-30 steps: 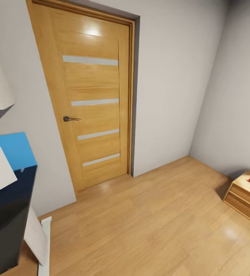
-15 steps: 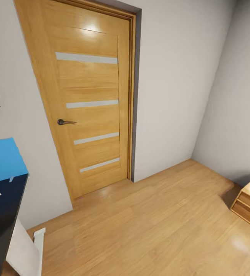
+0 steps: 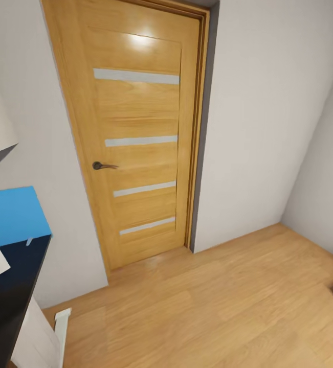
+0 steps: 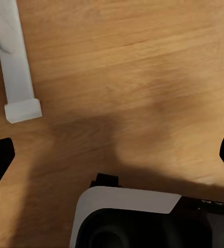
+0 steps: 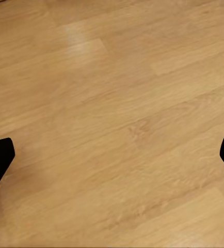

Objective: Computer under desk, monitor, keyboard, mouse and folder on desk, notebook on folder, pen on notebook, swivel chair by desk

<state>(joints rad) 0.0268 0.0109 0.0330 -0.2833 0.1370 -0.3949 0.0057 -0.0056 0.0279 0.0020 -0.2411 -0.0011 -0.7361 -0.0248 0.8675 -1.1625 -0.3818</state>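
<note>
Glossy black counter point(image 3: 10, 276) edge at lower left, rigid and heavy by its look; left hand point(image 4: 112, 155) and right hand point(image 5: 112, 155) spread wide, holding nothing; no graspable task item yet

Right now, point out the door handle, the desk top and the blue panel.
door handle point(image 3: 101, 165), head view, on the round base of the lever
desk point(image 3: 5, 296), head view, on its glossy black top
blue panel point(image 3: 13, 214), head view, mid-face

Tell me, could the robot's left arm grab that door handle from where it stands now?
Probably not. The door handle sits on the closed wooden door across a stretch of wood floor, and the left gripper points down at the floor, fingers spread wide, with nothing between them.
</note>
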